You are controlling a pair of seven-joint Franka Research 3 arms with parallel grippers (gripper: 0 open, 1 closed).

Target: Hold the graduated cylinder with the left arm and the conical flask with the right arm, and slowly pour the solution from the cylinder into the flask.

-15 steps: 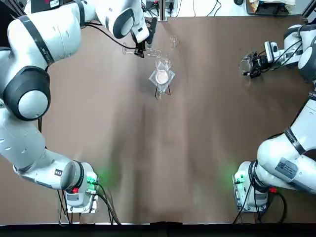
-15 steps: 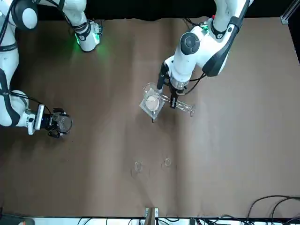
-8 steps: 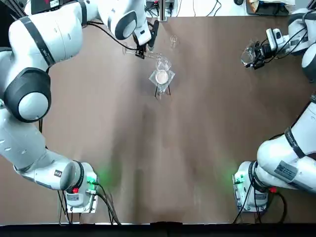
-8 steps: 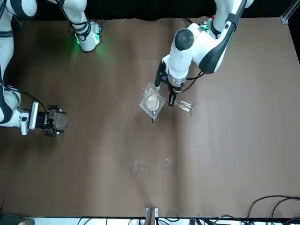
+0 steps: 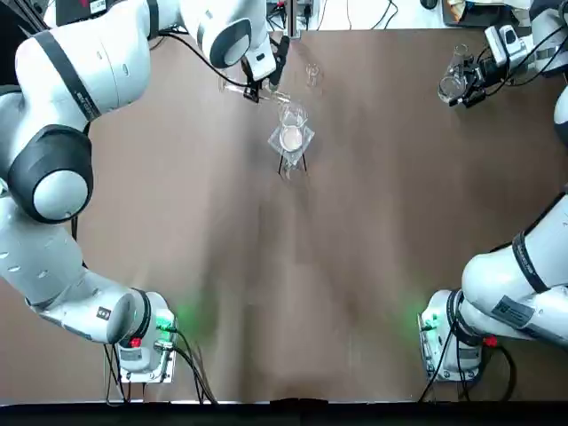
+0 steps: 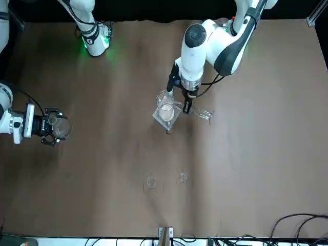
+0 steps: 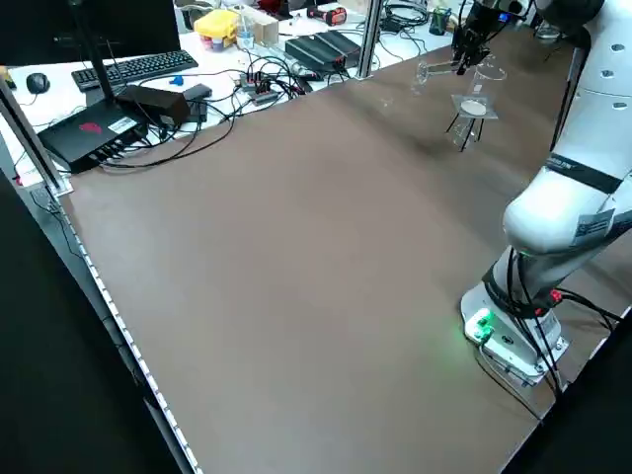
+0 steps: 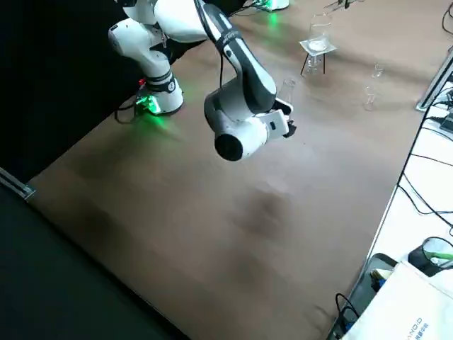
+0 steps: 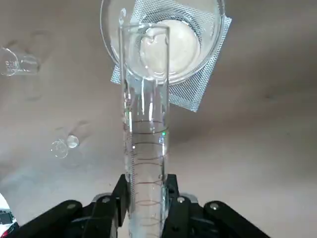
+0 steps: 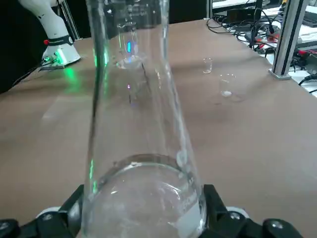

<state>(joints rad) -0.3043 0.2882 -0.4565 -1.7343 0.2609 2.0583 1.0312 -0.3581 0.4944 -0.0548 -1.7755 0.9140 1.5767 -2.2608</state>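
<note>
The graduated cylinder (image 5: 238, 88) lies nearly level above the table at the far side, and my left gripper (image 5: 258, 88) is shut on it near its middle. In the left wrist view the cylinder (image 9: 145, 144) runs out between the fingers (image 9: 117, 197), its mouth over the glass vessel with the white disc. Far to the right, my right gripper (image 5: 468, 84) is shut on the conical flask (image 5: 453, 80), held above the table. The right wrist view shows the flask (image 10: 141, 163) upright, with clear liquid in its bottom. From the front, the cylinder (image 6: 203, 114) and the flask (image 6: 60, 128) are far apart.
A glass vessel with a white disc (image 5: 291, 137) stands on a dark tripod right beside the cylinder's mouth. Tiny clear glass pieces (image 5: 312, 73) sit at the far edge behind it. Cables and equipment lie beyond the table's far edge.
My right gripper has lifted the flask higher, with little sideways movement. The left gripper with the cylinder has shifted only slightly.
</note>
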